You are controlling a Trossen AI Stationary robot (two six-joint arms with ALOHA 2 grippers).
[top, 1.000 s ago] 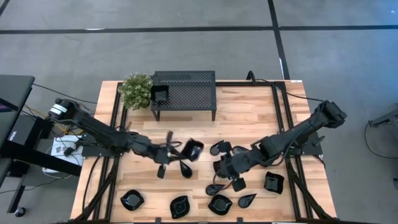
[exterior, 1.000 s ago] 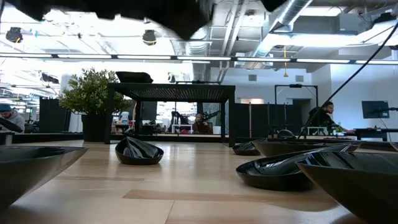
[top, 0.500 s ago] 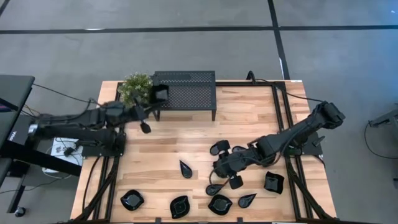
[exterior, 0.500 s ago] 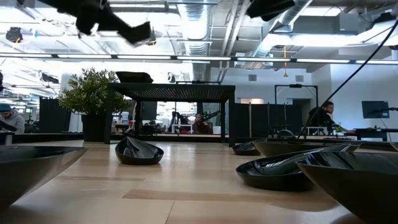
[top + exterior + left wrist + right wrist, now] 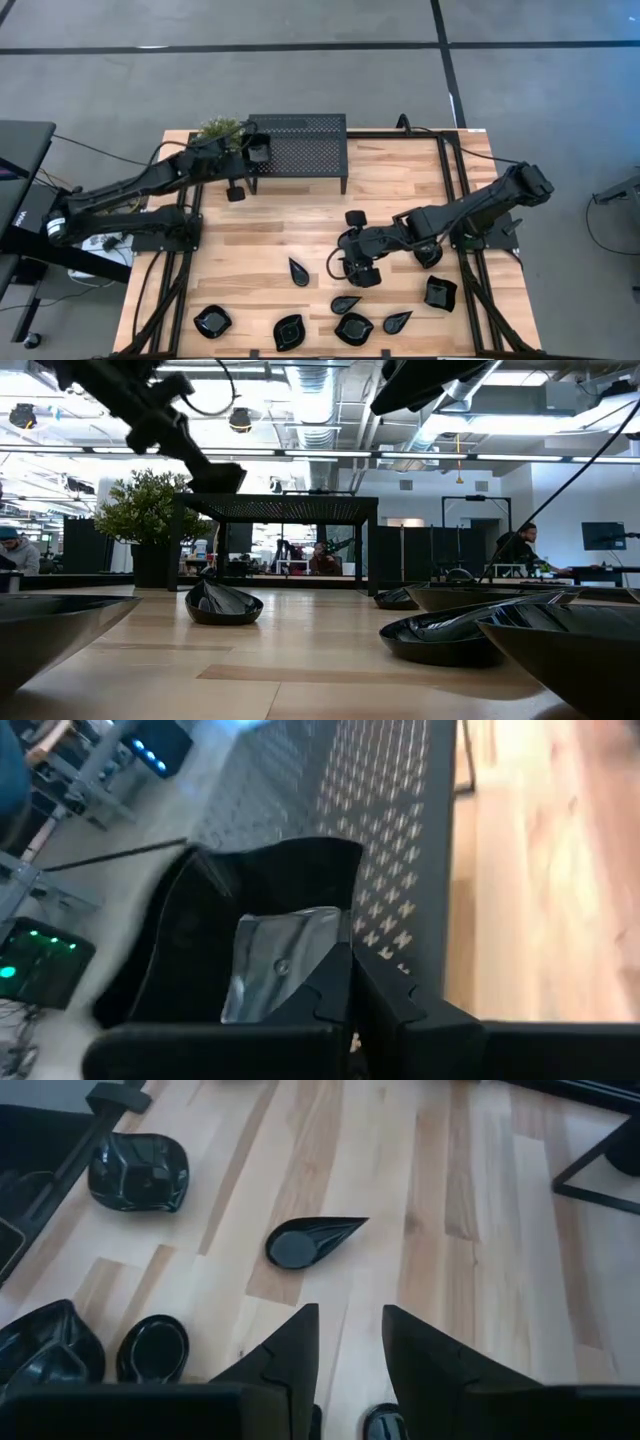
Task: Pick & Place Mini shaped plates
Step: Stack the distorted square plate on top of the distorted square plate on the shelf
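My left gripper (image 5: 252, 152) is at the left end of the black perforated stand (image 5: 305, 148), shut on a glossy black square dish (image 5: 262, 925). In the low view it reaches down to the stand top (image 5: 300, 502). I cannot tell whether the dish rests on the stand. My right gripper (image 5: 345, 1342) hovers open and empty above the middle of the table (image 5: 342, 267), its fingers pointing toward a teardrop dish (image 5: 310, 1240) that lies flat on the wood (image 5: 298, 271). Several more black dishes sit along the near edge, among them a scalloped one (image 5: 213, 320) and a square one (image 5: 440, 293). My left gripper holds the square dish by the wall nearest the wrist (image 5: 335, 945). One finger (image 5: 345, 995) shows against that wall beside the shiny inside; the other is on the wall's other side. The dish sits roughly level over the stand's left end.
A small potted plant (image 5: 218, 130) stands just left of the stand, close to the left gripper. Dark rails run along both sides of the table (image 5: 452, 190). Bare wood lies between the stand and the dishes (image 5: 300, 215). People sit in the room beyond (image 5: 520, 545).
The left gripper, holding the dish, has moved from the table's middle and swung toward the far left, ending at the stand's left end. The right gripper has shifted slightly toward the table's left and far edge, above the dishes.
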